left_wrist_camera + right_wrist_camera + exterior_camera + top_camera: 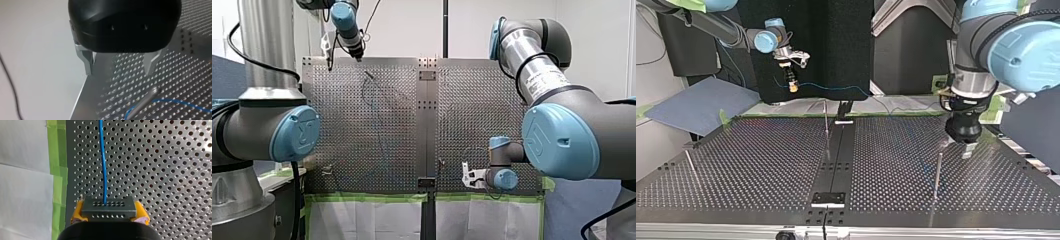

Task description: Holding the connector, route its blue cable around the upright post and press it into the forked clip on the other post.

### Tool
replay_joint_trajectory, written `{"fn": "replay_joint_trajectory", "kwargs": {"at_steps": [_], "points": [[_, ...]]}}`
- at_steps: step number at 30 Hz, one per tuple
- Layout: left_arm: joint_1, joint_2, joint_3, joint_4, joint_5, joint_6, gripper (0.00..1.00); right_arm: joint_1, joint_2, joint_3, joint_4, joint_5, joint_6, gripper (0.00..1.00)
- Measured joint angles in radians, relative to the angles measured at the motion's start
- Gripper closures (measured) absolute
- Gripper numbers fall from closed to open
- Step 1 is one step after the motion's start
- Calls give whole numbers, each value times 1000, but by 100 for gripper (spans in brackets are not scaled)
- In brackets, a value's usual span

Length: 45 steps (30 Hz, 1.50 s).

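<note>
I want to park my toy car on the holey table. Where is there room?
In the top view, the perforated table's left half is bare, between the thin post at its edge and the middle strip. The right half is crowded: my left end effector hangs open beside a second post, with the blue cable lying there.

The left arm (262, 127) and right arm (572, 130) are grey tubes with pale-blue round joint caps (297, 132). At the front view's upper right, a white printed label (544, 80) and a black cable (523, 67) wrap one link. The left gripper (118, 72) has a glossy black housing and bare metal fingers (88, 62). The right gripper (110, 213) has yellow pads (78, 211).
</note>
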Motion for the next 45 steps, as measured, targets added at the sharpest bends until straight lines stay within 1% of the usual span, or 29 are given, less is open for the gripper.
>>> {"fn": "replay_joint_trajectory", "kwargs": {"at_steps": [5,9,11,13,16,20,24,33,42,45], "points": [[-23,0,-40,39,40,40,0,0,0,0,2,2,0,100],[-57,0,-79,78,77,79,0,1,0,0,0,0,1,100],[-72,0,-95,94,82,96,0,2,0,0,-1,-1,2,100],[-90,-5,-114,112,76,114,0,3,0,0,-2,-2,5,100],[-118,-26,-133,140,54,142,0,4,0,0,-5,-2,15,100],[-155,-60,-141,177,19,179,0,4,0,0,-11,-5,29,100],[-193,-99,-142,215,-19,217,0,6,0,0,-15,-12,36,100],[-279,-179,-152,301,-105,303,0,9,0,0,-16,-15,39,100],[-366,-201,-174,389,-193,391,0,13,0,0,-19,-15,40,100],[-382,-202,-175,418,-222,420,0,15,0,0,-19,-16,40,100]]}}
